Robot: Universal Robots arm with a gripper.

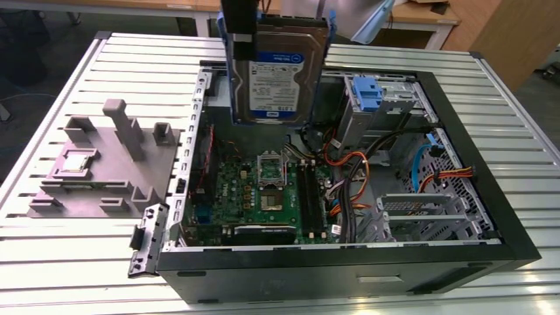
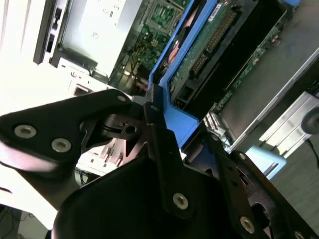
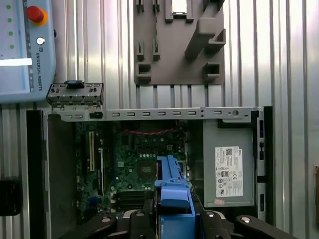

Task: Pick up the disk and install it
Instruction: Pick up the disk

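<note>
Disk (image 1: 278, 72), one: held upright above the open computer case (image 1: 306, 279) (the pincer (image 2: 153, 107) clamped on its blue frame), clear of the interior; pick-up done, installation not yet done.

Table: a ribbed silver-metal top (image 1: 79, 262) is spreading wide under the place where I am working.
Light: glare is glancing off the slats along the table's near edge in the exterior view.
Desks: a wood-topped desk (image 1: 140, 5) and a second desk (image 1: 429, 16), white-framed, are standing behind the table.
Panel: a wooden cabinet side (image 1: 512, 33) is rising at the exterior view's right.
Floor: dark flooring (image 1: 22, 125) is showing beyond the table at the exterior view's left.
</note>
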